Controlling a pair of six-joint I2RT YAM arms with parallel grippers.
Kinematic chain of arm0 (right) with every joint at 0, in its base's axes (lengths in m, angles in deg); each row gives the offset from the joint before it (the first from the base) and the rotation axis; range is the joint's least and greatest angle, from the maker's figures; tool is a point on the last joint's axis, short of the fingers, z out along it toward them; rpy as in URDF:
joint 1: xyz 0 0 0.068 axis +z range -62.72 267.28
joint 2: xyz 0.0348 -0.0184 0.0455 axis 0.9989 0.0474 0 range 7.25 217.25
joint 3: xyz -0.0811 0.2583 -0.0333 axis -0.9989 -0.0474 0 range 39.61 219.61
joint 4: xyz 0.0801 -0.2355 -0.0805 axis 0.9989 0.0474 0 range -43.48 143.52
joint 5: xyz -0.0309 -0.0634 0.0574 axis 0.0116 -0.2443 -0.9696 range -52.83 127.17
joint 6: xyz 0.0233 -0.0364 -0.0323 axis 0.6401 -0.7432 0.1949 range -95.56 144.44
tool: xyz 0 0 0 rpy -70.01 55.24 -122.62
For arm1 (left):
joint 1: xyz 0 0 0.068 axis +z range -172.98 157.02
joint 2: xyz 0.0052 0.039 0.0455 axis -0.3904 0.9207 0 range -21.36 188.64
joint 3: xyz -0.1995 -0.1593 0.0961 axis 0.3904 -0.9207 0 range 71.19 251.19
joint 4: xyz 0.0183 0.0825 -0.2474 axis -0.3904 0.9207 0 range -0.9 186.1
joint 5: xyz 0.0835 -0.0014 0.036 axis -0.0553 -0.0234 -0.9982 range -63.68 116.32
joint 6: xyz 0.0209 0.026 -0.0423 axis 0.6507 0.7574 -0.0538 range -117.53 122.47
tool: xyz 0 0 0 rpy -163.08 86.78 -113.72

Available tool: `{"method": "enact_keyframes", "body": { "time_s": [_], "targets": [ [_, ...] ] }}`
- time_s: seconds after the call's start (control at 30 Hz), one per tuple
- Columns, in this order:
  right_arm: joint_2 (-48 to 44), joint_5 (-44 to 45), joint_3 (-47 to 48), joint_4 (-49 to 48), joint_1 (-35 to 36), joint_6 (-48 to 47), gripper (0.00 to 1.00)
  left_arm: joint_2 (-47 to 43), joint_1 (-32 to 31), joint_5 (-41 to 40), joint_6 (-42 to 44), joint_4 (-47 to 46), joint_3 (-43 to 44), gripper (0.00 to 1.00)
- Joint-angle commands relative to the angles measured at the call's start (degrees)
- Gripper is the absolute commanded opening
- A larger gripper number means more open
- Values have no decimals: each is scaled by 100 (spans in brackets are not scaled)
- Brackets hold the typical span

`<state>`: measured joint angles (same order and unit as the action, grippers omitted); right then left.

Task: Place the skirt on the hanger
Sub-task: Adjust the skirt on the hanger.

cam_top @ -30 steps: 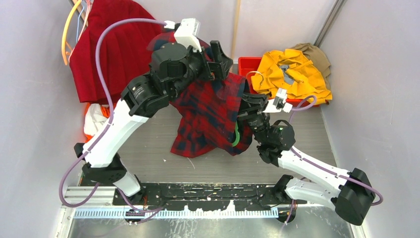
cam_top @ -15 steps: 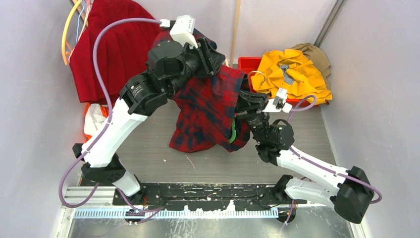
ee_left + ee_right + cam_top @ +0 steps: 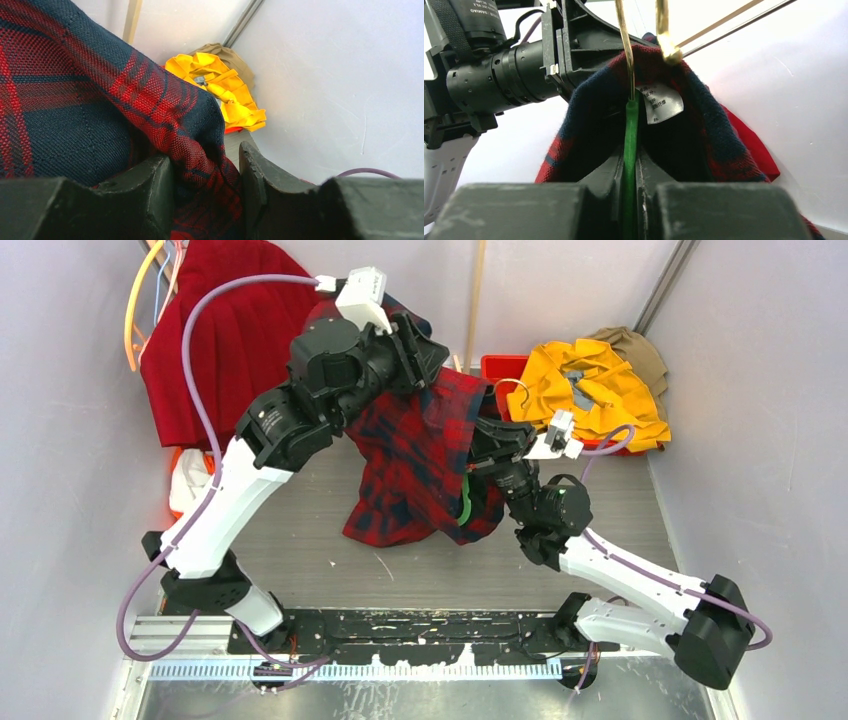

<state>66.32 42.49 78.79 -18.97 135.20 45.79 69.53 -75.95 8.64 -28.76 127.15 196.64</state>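
The bright-red pleated skirt [image 3: 235, 335] hangs against the back left wall, untouched by either arm. The task's hanger is in view. My left gripper [image 3: 428, 362] [image 3: 205, 157] is shut on a bunched fold at the top of a red-and-black plaid shirt [image 3: 420, 470] [image 3: 75, 100], held above the table. Below and to the right, my right gripper [image 3: 487, 445] [image 3: 629, 160] is shut on a green hanger [image 3: 630, 127] [image 3: 466, 502] inside that shirt's collar [image 3: 704, 125]. Its gold wire hook [image 3: 624, 45] rises above.
A yellow garment [image 3: 590, 390] and a brown one [image 3: 632, 345] lie over a red bin [image 3: 497, 368] at the back right. Orange hanger loops [image 3: 130, 315] hang by the skirt. A white-and-orange cloth [image 3: 190, 485] lies by the left wall. Walls stand close on both sides.
My left gripper has gone from wide open to shut on the shirt's top and shifted slightly left. The shirt and the right gripper have drifted a little left with it.
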Motion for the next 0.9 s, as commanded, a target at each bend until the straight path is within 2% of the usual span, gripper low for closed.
{"method": "enact_keyframes", "body": {
  "time_s": [0.0, 0.13, 0.23, 0.4, 0.6, 0.63, 0.67, 0.7, 0.73, 0.77, 0.87],
  "targets": [
    [-148, -560, 671, 673, 156, 156, 18, -22, -279, 744, 318, 430, -122, 0],
    [-440, -456, 721, 1400, 156, 72, 20, -125, -271, 609, 564, 399, -108, 0],
    [-579, -446, 856, 2101, 156, 41, 29, -16, -273, 745, 786, 524, 185, 0],
    [-590, -531, 1177, 3267, 157, -49, 36, -80, -275, 1163, 1125, 126, 94, 0],
    [-553, -441, 1175, 3483, 156, -148, 38, -322, -279, 1408, 1326, -291, -220, 0],
    [-549, -421, 1155, 3473, 156, -192, 37, -326, -283, 1442, 1324, -301, -228, 0],
    [-536, -408, 1109, 3385, 156, -236, 29, -335, -277, 1485, 1316, -303, -226, 0],
    [-511, -393, 1049, 3272, 156, -269, 15, -341, -279, 1521, 1279, -295, -221, 0],
    [-495, -347, 987, 3146, 154, -316, 6, -334, -276, 1565, 1249, -270, -207, 0],
    [-473, -316, 926, 3012, 156, -336, 2, -329, -282, 1618, 1215, -255, -204, 0],
    [-499, -335, 618, 2407, 156, -492, 1, -314, -282, 1739, 1031, -68, -153, 1]
  ]
}}
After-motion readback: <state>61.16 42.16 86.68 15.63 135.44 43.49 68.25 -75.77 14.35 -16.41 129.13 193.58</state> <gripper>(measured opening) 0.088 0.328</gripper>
